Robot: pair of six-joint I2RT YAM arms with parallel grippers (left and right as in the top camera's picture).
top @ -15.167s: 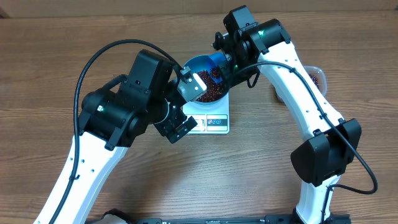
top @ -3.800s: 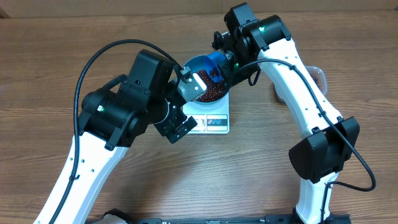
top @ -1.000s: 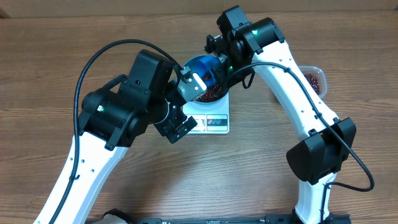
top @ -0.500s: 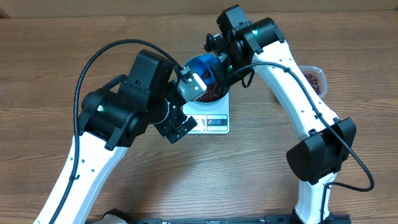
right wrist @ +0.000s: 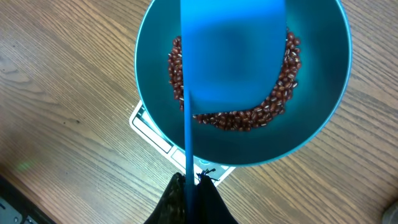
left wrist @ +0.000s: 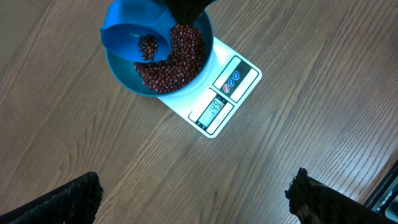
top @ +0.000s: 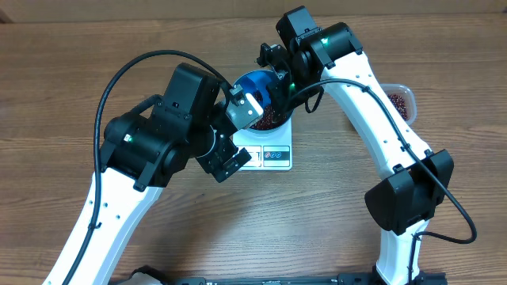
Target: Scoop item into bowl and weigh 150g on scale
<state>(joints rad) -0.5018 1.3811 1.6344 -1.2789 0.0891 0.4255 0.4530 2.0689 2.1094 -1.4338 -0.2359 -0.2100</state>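
Blue is the deep round bowl (top: 247,82), and we see it sitting on the white kitchen scale (top: 270,155), covering the back part of the platform and leaving the display and button strip clear at the front. Dark red-brown beans (left wrist: 180,59) lie heaped in the bowl's bottom, piled toward the side nearest the scale's display. In the left wrist view the display shows dark digits, but we cannot read them.

Our right gripper (right wrist: 194,191) has its jaws pressed together on the thin handle of a small blue scoop (left wrist: 134,34). The scoop's cup sits over the bowl's mouth with its lower end among the beans, and a small cluster of beans rests in it. From the right wrist the scoop is a blurred blue slab that hides the middle of the heap.

Our left gripper (top: 238,136) hangs above the wooden table (top: 317,222) on the near-left side of the scale. Its jaws are spread wide, its dark fingers (left wrist: 68,199) show at the bottom corners of the wrist view, and nothing is between them.

A clear plastic tub (top: 401,100) with more beans stands well apart, beyond the right arm.
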